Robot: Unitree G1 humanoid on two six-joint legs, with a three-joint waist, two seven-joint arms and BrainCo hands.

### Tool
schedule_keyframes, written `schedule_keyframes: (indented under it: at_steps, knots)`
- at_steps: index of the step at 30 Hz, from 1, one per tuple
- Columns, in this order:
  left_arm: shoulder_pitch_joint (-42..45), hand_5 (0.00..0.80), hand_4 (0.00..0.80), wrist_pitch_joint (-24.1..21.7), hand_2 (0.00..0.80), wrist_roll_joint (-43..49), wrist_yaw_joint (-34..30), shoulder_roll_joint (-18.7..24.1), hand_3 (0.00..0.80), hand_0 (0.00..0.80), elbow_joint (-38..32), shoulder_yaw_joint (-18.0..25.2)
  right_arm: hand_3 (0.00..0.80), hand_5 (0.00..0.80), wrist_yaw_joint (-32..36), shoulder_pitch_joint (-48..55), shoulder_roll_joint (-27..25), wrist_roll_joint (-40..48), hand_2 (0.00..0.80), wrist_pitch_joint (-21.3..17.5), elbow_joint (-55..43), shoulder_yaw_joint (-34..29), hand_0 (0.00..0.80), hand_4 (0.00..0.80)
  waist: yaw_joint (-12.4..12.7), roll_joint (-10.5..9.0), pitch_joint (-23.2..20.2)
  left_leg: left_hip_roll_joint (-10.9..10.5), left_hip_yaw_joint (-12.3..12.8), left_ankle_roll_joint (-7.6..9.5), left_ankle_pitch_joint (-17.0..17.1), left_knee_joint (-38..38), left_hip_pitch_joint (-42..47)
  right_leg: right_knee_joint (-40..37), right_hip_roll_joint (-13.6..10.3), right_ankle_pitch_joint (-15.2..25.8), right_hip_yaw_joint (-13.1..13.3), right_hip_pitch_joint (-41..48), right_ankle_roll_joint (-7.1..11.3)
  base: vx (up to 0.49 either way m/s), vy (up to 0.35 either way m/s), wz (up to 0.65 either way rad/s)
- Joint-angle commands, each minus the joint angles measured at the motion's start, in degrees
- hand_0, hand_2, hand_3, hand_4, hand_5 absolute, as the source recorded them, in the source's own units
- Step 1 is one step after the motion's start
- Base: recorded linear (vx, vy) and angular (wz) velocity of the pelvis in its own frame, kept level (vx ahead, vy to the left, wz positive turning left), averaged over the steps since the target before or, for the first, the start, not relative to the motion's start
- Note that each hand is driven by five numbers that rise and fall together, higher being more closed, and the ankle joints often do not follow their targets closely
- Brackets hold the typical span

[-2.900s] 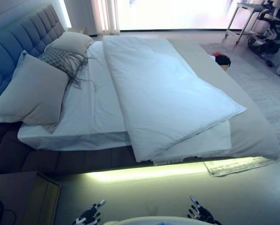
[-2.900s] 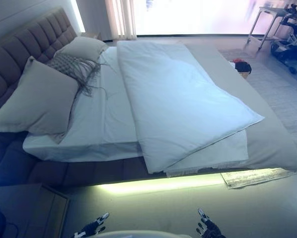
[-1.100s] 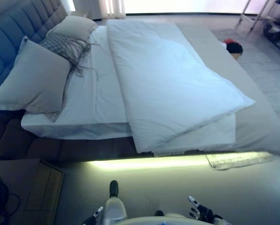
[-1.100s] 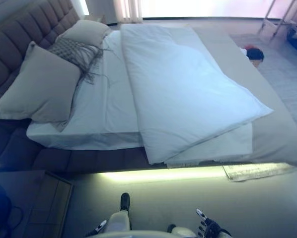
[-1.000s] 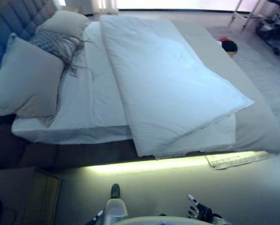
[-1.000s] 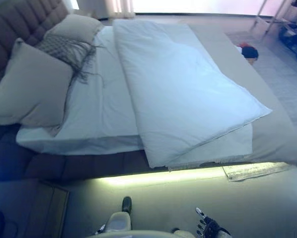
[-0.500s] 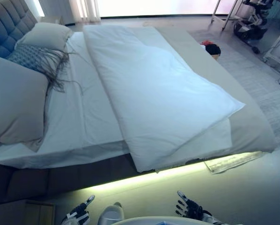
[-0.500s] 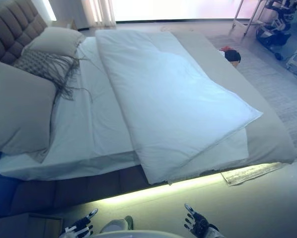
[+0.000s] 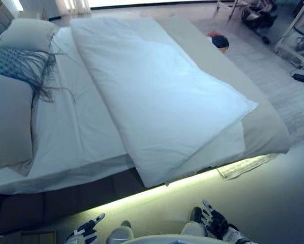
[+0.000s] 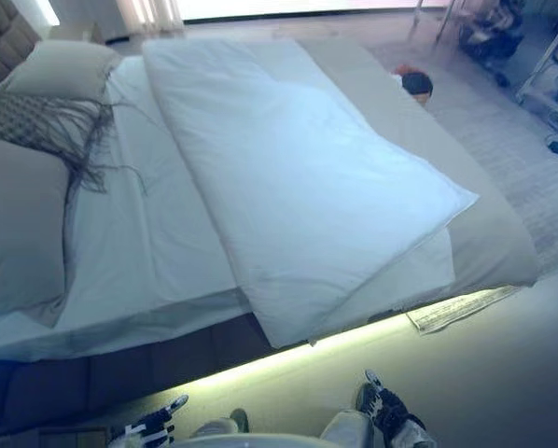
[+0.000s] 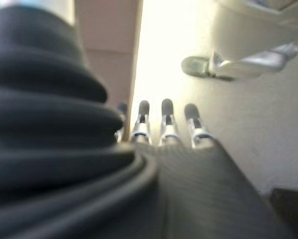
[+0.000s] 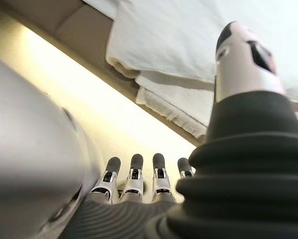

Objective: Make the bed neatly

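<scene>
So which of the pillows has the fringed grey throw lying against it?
Both. The far pillow is the smaller one up by the headboard's far end. The fringed throw starts at its near edge, and the big near pillow touches the fringe.

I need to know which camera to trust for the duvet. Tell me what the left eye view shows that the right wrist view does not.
Only the left eye view: the grey pillows, the fringed grey throw, the left hand, and the whole folded white duvet lying askew.

Both: the right hand's fingers, straight and empty, the duvet's overhanging corner and the lit strip under the bed.
</scene>
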Motion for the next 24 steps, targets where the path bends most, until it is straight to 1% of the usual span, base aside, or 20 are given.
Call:
schedule_keyframes:
  at_steps: [1,2,4,5,6,7,8,9,10,11,12,13,14,15,17,19,23,24]
  knots:
    - [-0.9,0.000,0.000,-1.3,0.000,-1.6,-0.6,-2.0,0.000,0.000,0.6,1.1,0.000,0.000,-1.0,-2.8,-1.9,-0.2,0.000,-1.4,0.7,-2.2,0.000,0.000,-1.6,3.13,1.6,8.3,2.4,2.21,2.1,3.3,0.2,6.7,1.0,-0.1,0.8,-3.6,-1.91,0.210,-0.197,0.22]
    - [-0.6,0.000,0.000,-2.0,0.000,-0.9,-1.0,-2.7,0.000,0.000,0.9,0.8,0.000,0.000,-0.9,-2.9,-2.2,-0.2,0.000,-1.9,1.1,-2.3,0.000,0.000,-1.9,3.52,1.3,8.5,1.6,1.96,3.3,0.7,1.7,7.2,2.0,-1.1,0.8,-3.6,-2.01,0.191,-0.154,0.07]
    - [-0.1,0.000,0.000,-3.1,0.000,-0.7,-1.5,-3.6,0.000,0.000,1.2,0.5,0.000,0.000,-1.4,-3.4,-2.6,-1.0,0.000,-1.9,1.3,-2.2,0.000,0.000,-2.0,4.10,0.7,8.5,0.7,1.30,4.7,-1.6,2.8,6.9,3.4,-1.9,0.7,-3.4,-2.26,0.154,-0.105,0.13]
    - [-0.1,0.000,0.000,-3.5,0.000,-0.6,-2.1,-4.2,0.000,0.000,1.1,0.3,0.000,0.000,-1.4,-3.6,-2.9,-0.7,0.000,-2.0,1.4,-2.2,0.000,0.000,-2.2,4.59,0.4,8.7,1.6,0.82,6.1,-1.5,2.5,6.3,4.1,-2.3,0.2,-2.8,-2.72,0.117,-0.083,0.22]
    - [-0.2,0.000,0.000,-3.5,0.000,0.4,-2.6,-4.5,0.000,0.000,0.8,-0.1,0.000,0.000,-1.2,-3.3,-3.1,0.0,0.000,-2.3,1.4,-2.6,0.000,0.000,-2.4,4.86,0.4,8.9,3.0,0.40,6.8,0.1,1.8,5.6,4.1,-2.3,-0.9,-2.2,-2.94,0.100,-0.065,0.22]
    - [-0.6,0.000,0.000,-3.4,0.000,2.1,-3.5,-5.0,0.000,0.000,0.4,-0.8,0.000,0.000,-1.1,-3.0,-3.5,0.8,0.000,-3.0,1.3,-3.2,0.000,0.000,-2.4,5.05,0.7,8.0,4.8,0.12,6.3,2.7,0.4,4.5,3.4,-1.8,-2.8,-1.1,-3.17,0.051,-0.019,0.33]
    - [-1.0,0.000,0.000,-3.4,0.000,2.3,-3.8,-5.5,0.000,0.000,0.0,-1.6,0.000,0.000,-1.3,-3.1,-3.8,1.4,0.000,-3.5,1.1,-3.3,0.000,0.000,-2.1,5.32,1.3,5.7,4.3,0.40,4.7,3.5,-1.3,4.1,2.9,-1.3,-3.5,-0.4,-3.16,-0.009,0.058,0.57]
    - [-1.7,0.000,0.000,-3.4,0.000,2.4,-4.3,-5.7,0.000,0.000,-0.3,-3.2,0.000,0.000,-1.6,-3.9,-4.2,3.0,0.000,-4.2,0.3,-2.9,0.000,0.000,-1.0,6.15,2.2,2.4,2.8,0.86,5.3,1.3,-3.7,4.4,2.5,-0.8,-4.1,-0.3,-3.35,-0.039,0.101,0.71]
    - [-1.8,0.000,0.000,-3.2,0.000,2.9,-4.3,-5.5,0.000,0.000,-0.5,-3.6,0.000,0.000,-1.7,-4.5,-4.4,3.3,0.000,-4.4,0.0,-2.7,0.000,0.000,-0.9,6.58,2.6,2.7,2.3,1.06,6.6,-0.9,-3.5,4.8,2.7,-0.9,-3.7,-0.7,-3.18,-0.040,0.109,0.73]
    - [-2.0,0.000,0.000,-2.8,0.000,2.7,-4.0,-5.3,0.000,0.000,-0.8,-4.1,0.000,0.000,-1.9,-5.1,-4.5,3.6,0.000,-4.5,-0.3,-2.3,0.000,0.000,-1.0,6.55,2.9,1.9,1.9,1.79,6.3,-1.6,-3.2,5.1,2.8,-1.2,-3.0,-1.2,-3.07,-0.029,0.067,0.54]
    - [-2.5,0.000,0.000,-2.7,0.000,2.6,-3.6,-4.9,0.000,0.000,-1.1,-4.5,0.000,0.000,-1.4,-6.0,-4.8,5.1,0.000,-4.6,-0.7,-2.0,0.000,0.000,-0.7,6.52,3.5,0.4,0.0,2.74,5.6,-1.6,-4.0,5.5,3.0,-1.4,-2.1,-2.1,-3.08,-0.092,0.023,0.35]
    - [-3.6,0.000,0.000,-3.0,0.000,2.6,-3.4,-4.1,0.000,0.000,-1.2,-4.8,0.000,0.000,-1.0,-7.0,-5.0,6.8,0.000,-4.9,-1.2,-2.1,0.000,0.000,-0.6,6.39,4.5,0.4,0.1,2.92,5.5,-0.6,-5.7,5.8,2.9,-1.4,-1.8,-2.9,-3.21,-0.130,-0.021,0.01]
    - [-4.5,0.000,0.000,-2.8,0.000,2.5,-3.1,-3.5,0.000,0.000,-1.4,-5.1,0.000,0.000,-1.6,-7.8,-5.2,7.5,0.000,-5.3,-1.4,-2.0,0.000,0.000,-0.8,6.13,5.4,1.0,1.4,3.05,5.1,0.8,-6.3,6.5,2.6,-1.6,-2.0,-3.7,-3.22,-0.136,-0.057,-0.22]
    - [-5.2,0.000,0.000,-2.5,0.000,2.3,-2.8,-3.0,0.000,0.000,-1.7,-5.2,0.000,0.000,-2.0,-8.4,-5.3,7.9,0.000,-5.6,-1.5,-2.0,0.000,0.000,-0.6,5.97,6.1,1.2,1.3,3.21,4.9,1.8,-7.2,7.4,2.0,-1.4,-1.9,-4.6,-3.16,-0.095,-0.073,-0.08]
    - [-6.5,0.000,0.000,-2.4,0.000,0.8,-2.1,-1.9,0.000,0.000,-2.4,-6.2,0.000,0.000,-3.1,-10.0,-5.1,11.1,0.000,-6.9,-2.3,-1.5,0.000,0.000,0.0,5.59,8.0,1.7,0.0,3.35,4.0,5.5,-10.2,9.0,1.2,-1.6,-1.2,-6.2,-3.17,-0.106,-0.124,0.19]
    - [-7.1,0.000,0.000,-2.8,0.000,0.2,-1.9,-1.3,0.000,0.000,-2.9,-6.8,0.000,0.000,-2.8,-11.0,-5.4,14.4,0.000,-7.9,-2.8,-1.8,0.000,0.000,0.5,5.56,9.5,2.1,-1.4,3.29,3.3,8.3,-12.7,10.4,1.2,-2.1,-0.6,-7.7,-3.21,-0.087,-0.143,0.13]
    - [-8.4,0.000,0.000,-3.4,0.000,-2.5,-2.0,-0.5,0.000,0.000,-4.0,-7.7,0.000,0.000,-5.0,-15.0,-7.9,16.4,0.000,-8.4,-3.6,-2.7,0.000,0.000,0.9,6.07,11.8,3.5,-2.7,2.28,2.6,13.5,-18.0,14.4,0.8,-3.8,0.4,-11.8,-3.28,-0.068,-0.083,0.06]
    - [-9.1,0.000,0.000,-3.9,0.000,-3.8,-2.3,-0.4,0.000,0.000,-4.2,-8.3,0.000,0.000,-6.2,-17.1,-9.2,17.9,0.000,-8.5,-4.0,-3.0,0.000,0.000,1.1,6.37,12.9,3.9,-3.4,1.93,1.9,15.6,-20.1,16.7,0.5,-5.0,0.8,-13.7,-3.40,-0.099,-0.056,-0.01]
